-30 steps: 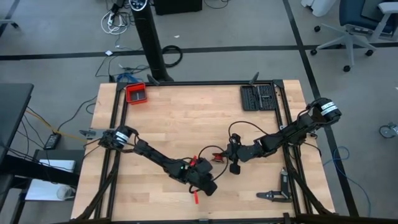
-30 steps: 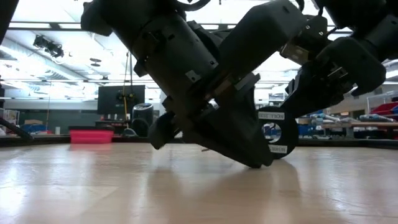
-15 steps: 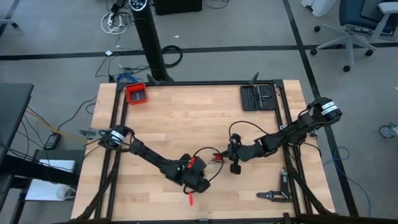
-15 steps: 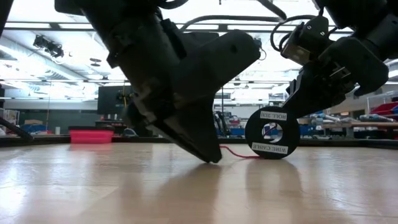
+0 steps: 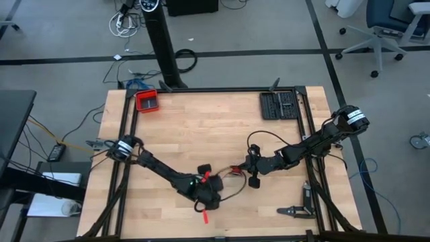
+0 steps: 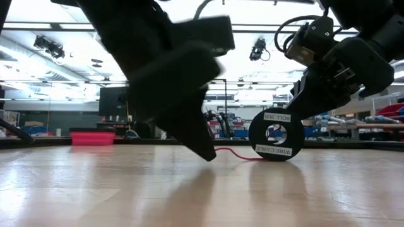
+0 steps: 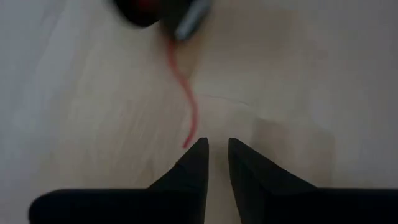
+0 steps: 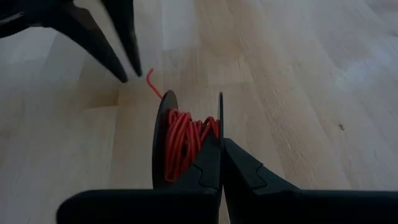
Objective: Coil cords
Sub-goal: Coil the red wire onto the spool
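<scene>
On the left, the left gripper (image 7: 213,146) hovers low over the wooden table (image 5: 201,128), its fingers a narrow gap apart and holding nothing, with the loose tail of the thin red cord (image 7: 186,106) lying on the wood just beside the fingertips. To its right, the right gripper (image 8: 219,146) is clamped shut on the rim of a small black spool (image 6: 275,134) that stands on edge with most of the cord wound on it. The winding step appears nearly done; the next move likely calls for pinching the free tail and leading it around the spool. A red tray (image 5: 147,101) sits at the far left corner, a black tool case (image 5: 279,105) at the far right. Beyond the table lies a grey-floored workshop with an office chair (image 5: 379,27).
</scene>
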